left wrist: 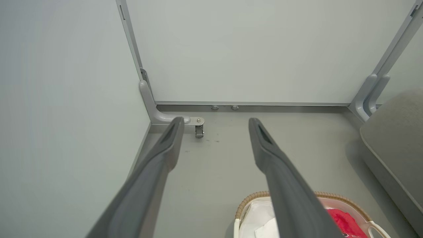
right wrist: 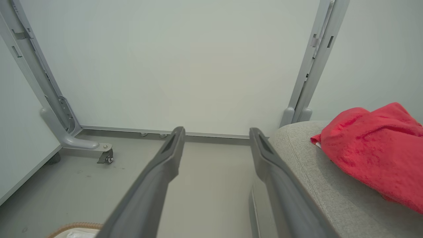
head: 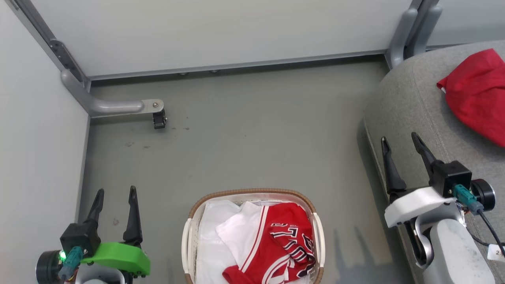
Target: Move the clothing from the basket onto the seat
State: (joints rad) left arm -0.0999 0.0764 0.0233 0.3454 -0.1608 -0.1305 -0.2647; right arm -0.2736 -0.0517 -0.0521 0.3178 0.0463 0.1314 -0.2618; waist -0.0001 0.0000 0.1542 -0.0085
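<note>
The left gripper [head: 116, 190] has its jaws spread wide with nothing between them. It hangs over the grey floor [head: 252, 134] at the near left, just left of the laundry basket [head: 252, 191] and apart from it. The right gripper [head: 399, 137] also has its jaws wide and empty. It is at the near right, with its fingers over the left edge of the seat [head: 410, 98]; whether they touch the cushion cannot be told.

The white laundry basket, with its tan woven rim, sits between the two arms at the near middle. A red basketball jersey [head: 284, 236] with white trim and black-and-white lettering lies crumpled in its right half. The jersey rests on the white cloth liner [head: 207, 244], which shows on the left.

A second red garment [head: 479, 92] lies bunched on the light-grey seat at the far right, well apart from the right gripper, with a sliver of white at its left edge. Pale partition panels [head: 236, 31] close the far and left sides. A grey foot with a small castor [head: 159, 119] stands near the far left corner.
</note>
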